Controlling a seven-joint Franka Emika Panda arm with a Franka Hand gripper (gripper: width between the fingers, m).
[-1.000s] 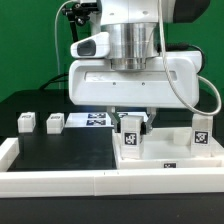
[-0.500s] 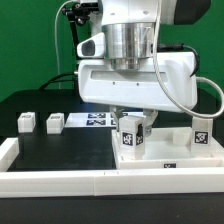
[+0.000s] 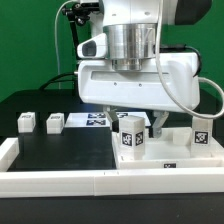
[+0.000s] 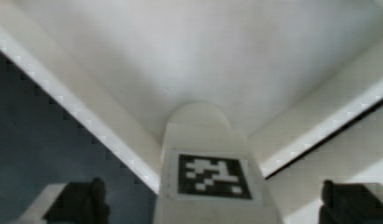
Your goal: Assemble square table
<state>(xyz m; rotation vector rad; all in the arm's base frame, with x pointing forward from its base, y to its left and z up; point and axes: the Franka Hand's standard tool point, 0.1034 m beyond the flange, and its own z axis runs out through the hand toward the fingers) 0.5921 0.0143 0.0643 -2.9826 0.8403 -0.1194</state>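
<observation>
White post (image 3: 132, 138) upright on slab (image 3: 185, 153), long axis vertical; pincer (image 4: 214, 200) spread.

Found no word, brand or number readable anywhere. Spotted only black-and-white coded tags: on the middle post (image 3: 131, 138), on the corner post (image 3: 201, 132) at the exterior view's right, on the marker board (image 3: 95, 120). Caught the sharpest tag (image 4: 213, 175) in the wrist view.

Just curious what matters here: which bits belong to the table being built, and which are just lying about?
Belong: white square slab; two upright posts on it; two loose posts on the black surface.
Lying about: marker board; long white rail.
</observation>
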